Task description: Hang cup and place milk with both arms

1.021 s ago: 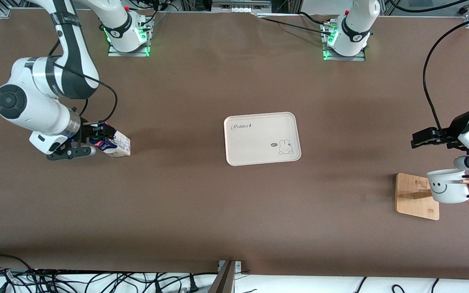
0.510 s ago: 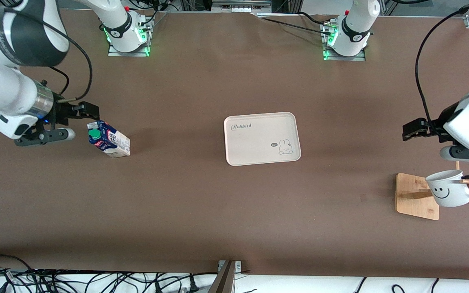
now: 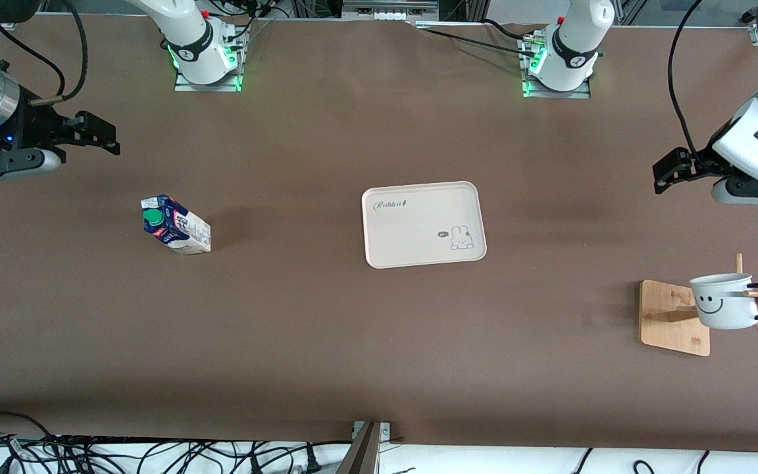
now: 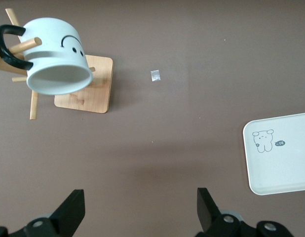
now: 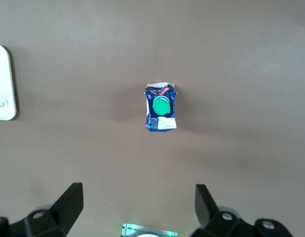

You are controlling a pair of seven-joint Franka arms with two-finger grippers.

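Observation:
The milk (image 3: 175, 227) stands upright on the table toward the right arm's end, with its green cap up; it also shows in the right wrist view (image 5: 161, 109). My right gripper (image 3: 99, 138) is open and empty, up over bare table, well apart from the milk (image 5: 138, 207). The cup (image 3: 724, 308) hangs by its black handle on a peg of the wooden rack (image 3: 668, 322) toward the left arm's end. It also shows in the left wrist view (image 4: 58, 57). My left gripper (image 3: 667, 172) is open and empty over bare table, apart from the rack (image 4: 140, 217).
A cream tray (image 3: 424, 224) with a rabbit print lies at the table's middle, with nothing on it; its edge shows in both wrist views (image 4: 285, 153) (image 5: 2, 84). The arm bases (image 3: 204, 59) (image 3: 560, 62) stand along the table's edge farthest from the front camera.
My right gripper has let go of the milk and drawn up and away from it. My left gripper has risen away from the hanging cup, which swung slightly and settled.

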